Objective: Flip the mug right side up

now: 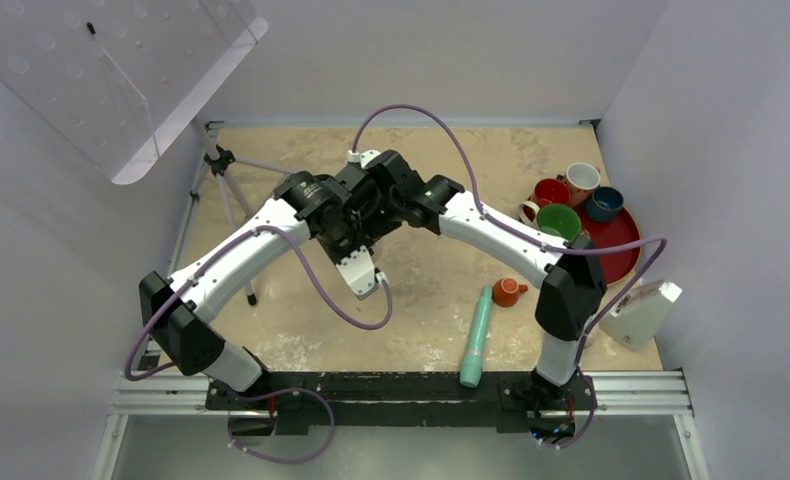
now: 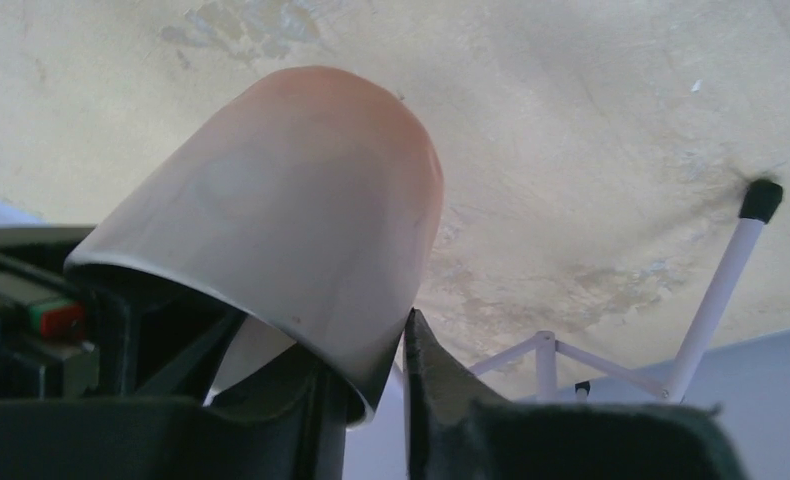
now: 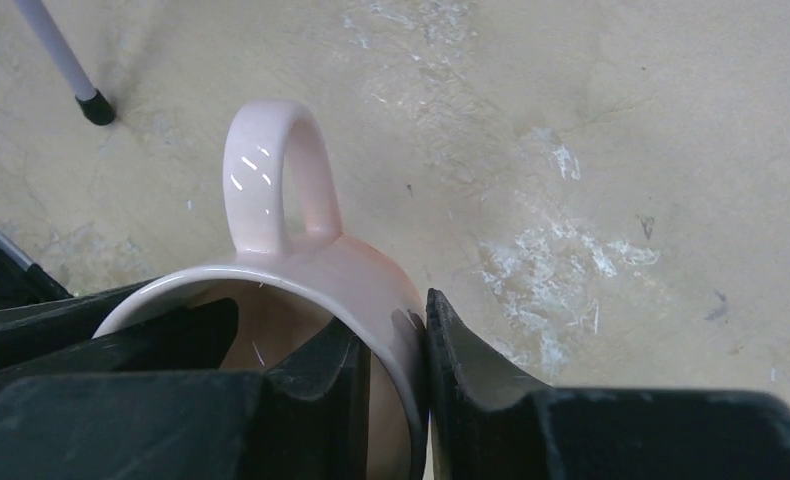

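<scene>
The mug (image 3: 363,272) is pale beige-pink with a tan inside and a small loop handle (image 3: 271,175). Both grippers hold it by the rim above the sandy table. My right gripper (image 3: 389,315) is shut on the mug's wall, one finger inside the mouth and one pressed on the outside. My left gripper (image 2: 371,350) is shut on another part of the rim, with the mug's body (image 2: 291,200) bulging away toward the table. In the top view the two wrists meet mid-table and hide the mug.
A red tray (image 1: 626,245) at the right holds red (image 1: 551,190), green (image 1: 559,221), white (image 1: 582,177) and blue (image 1: 604,203) cups. A small orange cup (image 1: 508,291) and a teal cylinder (image 1: 477,335) lie near the right arm. A white tripod (image 1: 233,205) stands left.
</scene>
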Motion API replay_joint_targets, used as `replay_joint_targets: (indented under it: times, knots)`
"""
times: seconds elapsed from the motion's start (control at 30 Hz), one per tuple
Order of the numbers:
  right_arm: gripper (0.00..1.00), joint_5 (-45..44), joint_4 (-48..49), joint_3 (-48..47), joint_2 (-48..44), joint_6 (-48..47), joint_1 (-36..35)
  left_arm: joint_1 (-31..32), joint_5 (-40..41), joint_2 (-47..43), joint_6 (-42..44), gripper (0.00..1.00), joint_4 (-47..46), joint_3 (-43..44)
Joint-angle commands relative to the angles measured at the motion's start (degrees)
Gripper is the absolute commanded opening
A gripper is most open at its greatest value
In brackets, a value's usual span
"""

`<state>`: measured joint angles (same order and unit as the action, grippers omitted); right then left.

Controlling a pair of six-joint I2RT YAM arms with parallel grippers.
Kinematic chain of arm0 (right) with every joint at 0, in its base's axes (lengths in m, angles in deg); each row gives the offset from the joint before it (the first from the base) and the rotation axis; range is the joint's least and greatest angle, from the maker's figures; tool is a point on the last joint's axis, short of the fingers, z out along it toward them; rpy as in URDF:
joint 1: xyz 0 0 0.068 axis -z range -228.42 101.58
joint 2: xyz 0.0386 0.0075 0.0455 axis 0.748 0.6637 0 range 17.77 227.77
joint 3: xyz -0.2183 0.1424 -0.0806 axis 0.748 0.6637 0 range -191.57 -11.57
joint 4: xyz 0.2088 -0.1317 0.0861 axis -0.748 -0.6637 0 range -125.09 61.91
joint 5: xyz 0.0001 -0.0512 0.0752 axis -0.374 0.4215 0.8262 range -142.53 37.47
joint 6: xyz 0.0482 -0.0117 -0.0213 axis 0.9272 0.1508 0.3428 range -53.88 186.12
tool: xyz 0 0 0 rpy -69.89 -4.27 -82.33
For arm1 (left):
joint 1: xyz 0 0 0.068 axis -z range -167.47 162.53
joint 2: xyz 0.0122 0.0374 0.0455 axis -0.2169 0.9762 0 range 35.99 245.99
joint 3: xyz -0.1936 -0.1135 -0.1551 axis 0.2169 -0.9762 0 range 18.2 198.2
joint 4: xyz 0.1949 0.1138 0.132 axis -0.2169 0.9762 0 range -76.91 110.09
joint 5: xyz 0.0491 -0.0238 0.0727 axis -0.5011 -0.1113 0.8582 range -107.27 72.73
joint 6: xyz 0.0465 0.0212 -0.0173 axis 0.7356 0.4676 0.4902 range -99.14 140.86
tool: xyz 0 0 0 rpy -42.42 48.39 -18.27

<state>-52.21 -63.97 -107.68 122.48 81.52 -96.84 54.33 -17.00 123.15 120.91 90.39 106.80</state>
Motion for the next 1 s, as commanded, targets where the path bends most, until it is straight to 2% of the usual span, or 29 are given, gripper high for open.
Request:
replay_joint_targets:
  times: [0.0, 0.03, 0.17, 0.23, 0.33, 0.43, 0.53, 0.73, 0.87, 0.97]
  knots:
    - [0.00, -6.9, 3.6, 4.3, -5.4, 9.9, 4.3, -0.1, 0.7, -2.2, -6.9, 0.39, -8.7, 2.7]
    - [0.00, -7.3, 4.9, 6.1, -7.1, 10.9, 5.7, -0.1, 1.1, -2.3, -7.9, 0.48, -8.8, 3.0]
    - [0.00, -8.0, 8.2, 12.2, -15.5, 13.5, 10.9, -0.3, -3.0, -2.8, -14.6, 0.73, -7.0, 6.1]
    - [0.00, -9.0, 8.6, 14.5, -19.3, 14.0, 14.1, -0.4, -5.0, -3.0, -18.7, 0.78, -5.1, 8.1]
    - [0.00, -11.1, 7.9, 16.1, -24.1, 14.2, 19.0, -0.5, -6.0, -3.4, -25.1, 0.80, -3.9, 10.2]
    - [0.00, -12.5, 7.3, 17.0, -29.5, 15.3, 26.0, -1.1, -6.2, -3.7, -35.5, 0.82, -5.0, 10.9]
    - [0.00, -12.1, 9.7, 20.4, -34.8, 17.1, 36.1, -1.6, -6.3, -4.4, -45.6, 0.82, -6.1, 9.6]
    - [0.00, -11.7, 10.6, 25.3, -38.2, 21.6, 56.6, -3.3, -6.2, -9.3, -62.2, 0.83, -16.0, -1.6]
    - [0.00, -13.4, 10.4, 25.4, -37.5, 22.8, 65.2, -4.2, -7.7, -12.0, -69.3, 0.83, -21.9, -8.1]
    - [0.00, -15.4, 10.4, 25.8, -37.4, 25.3, 70.7, -4.2, -8.0, -14.2, -71.2, 0.83, -23.9, -12.8]
